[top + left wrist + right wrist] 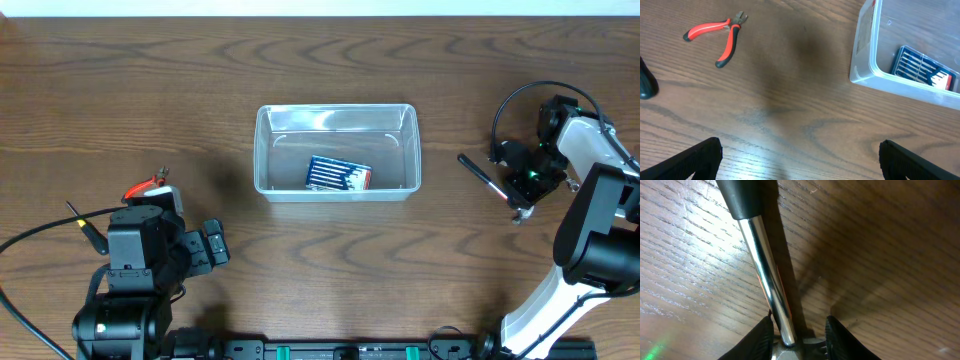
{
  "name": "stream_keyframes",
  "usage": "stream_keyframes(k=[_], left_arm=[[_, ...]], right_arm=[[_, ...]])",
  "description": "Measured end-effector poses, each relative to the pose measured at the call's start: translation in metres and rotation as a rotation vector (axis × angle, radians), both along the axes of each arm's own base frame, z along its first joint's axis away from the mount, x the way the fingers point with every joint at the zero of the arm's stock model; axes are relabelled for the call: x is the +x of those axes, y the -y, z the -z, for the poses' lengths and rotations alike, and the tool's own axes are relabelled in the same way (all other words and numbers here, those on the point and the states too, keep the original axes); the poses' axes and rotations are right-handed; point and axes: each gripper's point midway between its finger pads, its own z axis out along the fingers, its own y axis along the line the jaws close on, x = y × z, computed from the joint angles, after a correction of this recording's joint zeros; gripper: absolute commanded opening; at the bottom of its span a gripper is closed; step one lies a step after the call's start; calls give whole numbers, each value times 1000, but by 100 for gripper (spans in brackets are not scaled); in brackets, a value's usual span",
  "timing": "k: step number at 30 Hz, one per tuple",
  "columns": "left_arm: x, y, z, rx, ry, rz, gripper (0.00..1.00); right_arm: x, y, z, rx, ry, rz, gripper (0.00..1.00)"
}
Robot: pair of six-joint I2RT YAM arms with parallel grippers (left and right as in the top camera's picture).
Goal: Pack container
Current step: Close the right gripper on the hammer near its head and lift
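Observation:
The clear plastic container (262,150) stands mid-table with a small blue drill-bit case (338,174) lying inside; its corner (865,60) and the case (925,67) show at the upper right of the left wrist view. At the right, my right gripper (521,200) points down at a tool with a black handle and chrome shaft (485,178). In the right wrist view the shaft (765,270) runs into a metal head wedged between the two fingers of that gripper (800,322), which are shut on it. My left gripper (800,145) is open over bare wood.
Red-handled pliers (150,183) lie at the left beside my left arm, seen also as pliers (722,35) at the upper left of the left wrist view. A black cable loops above my right arm (515,100). The table's front edge carries a black rail (350,350).

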Motion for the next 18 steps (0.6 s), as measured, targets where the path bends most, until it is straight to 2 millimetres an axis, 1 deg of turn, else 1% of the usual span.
stream_keyframes(k=[8,9,11,13,18], left_arm=[[0,0,0,0,0,0,98],[0,0,0,0,0,0,98],[0,0,0,0,0,0,98],[0,0,0,0,0,0,98],[0,0,0,0,0,0,98]], right_arm=[[-3,3,-1,-19,-13,-3,38],[-3,4,-1,-23,-13,-4,38],[-1,5,0,-30,-5,-6,34],[3,7,1,-37,9,-6,34],[1,9,6,-54,16,-15,37]])
